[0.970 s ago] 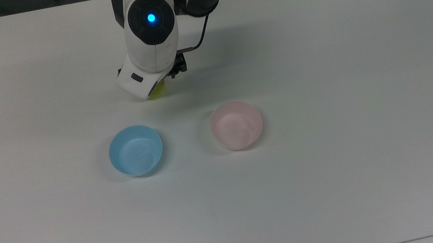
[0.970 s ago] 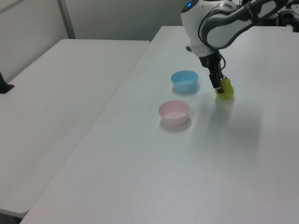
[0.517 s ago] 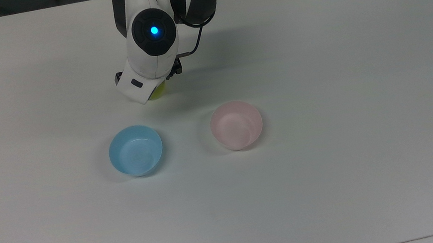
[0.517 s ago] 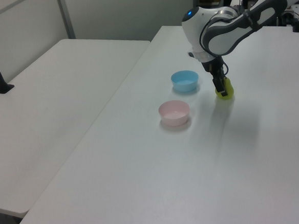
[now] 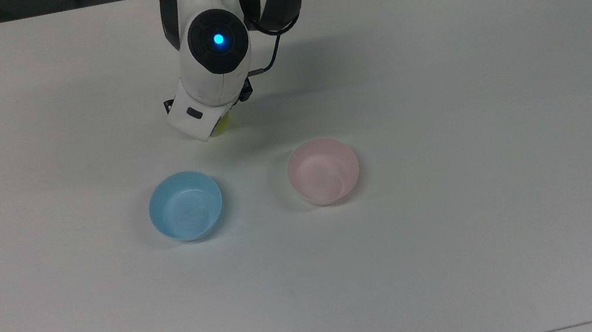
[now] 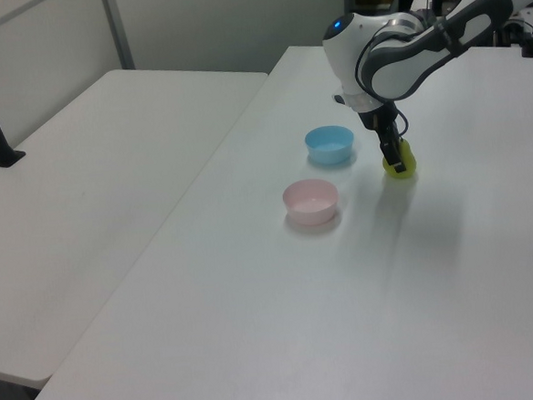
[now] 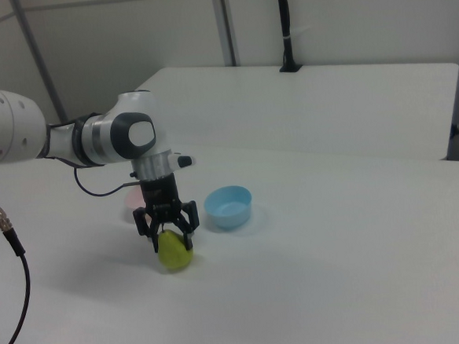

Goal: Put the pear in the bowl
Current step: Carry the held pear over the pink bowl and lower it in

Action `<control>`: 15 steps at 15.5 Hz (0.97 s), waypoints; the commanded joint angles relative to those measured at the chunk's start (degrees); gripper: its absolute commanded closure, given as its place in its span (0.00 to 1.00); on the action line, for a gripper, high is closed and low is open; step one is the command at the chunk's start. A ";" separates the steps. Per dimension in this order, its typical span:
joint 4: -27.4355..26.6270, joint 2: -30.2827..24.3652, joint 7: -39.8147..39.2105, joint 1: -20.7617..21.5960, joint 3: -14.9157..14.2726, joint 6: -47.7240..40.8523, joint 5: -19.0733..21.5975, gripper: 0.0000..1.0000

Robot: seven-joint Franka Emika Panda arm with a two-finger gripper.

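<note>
Pear (image 7: 174,252) on table (image 5: 459,223), not in either bowl; in top view mostly hidden under arm, only sliver showing (image 5: 221,126). Gripper (image 7: 169,238) straddles pear from above, fingers (image 7: 188,227) closed on either side of narrow top; pads hold fruit. Pink bowl (image 5: 323,170) at about 4 o'clock from pear in top view, apart from it. Blue bowl (image 5: 186,206) at about 7 o'clock from pear, beside pink bowl with gap between. Both bowls upright. In left view pear (image 6: 399,161) just right of blue bowl (image 6: 329,144).
</note>
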 commanded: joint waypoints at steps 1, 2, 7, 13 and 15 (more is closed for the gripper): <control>-1.00 -6.51 -1.13 1.27 -1.32 0.03 0.86 0.71; -0.82 -8.45 -1.22 1.27 -1.40 -0.06 2.35 0.71; 9.18 -6.90 0.53 2.58 -1.49 -0.50 11.83 0.70; 20.44 5.14 10.28 7.85 -2.02 4.05 15.72 0.68; 21.50 8.75 14.23 9.61 -2.63 9.94 15.81 0.68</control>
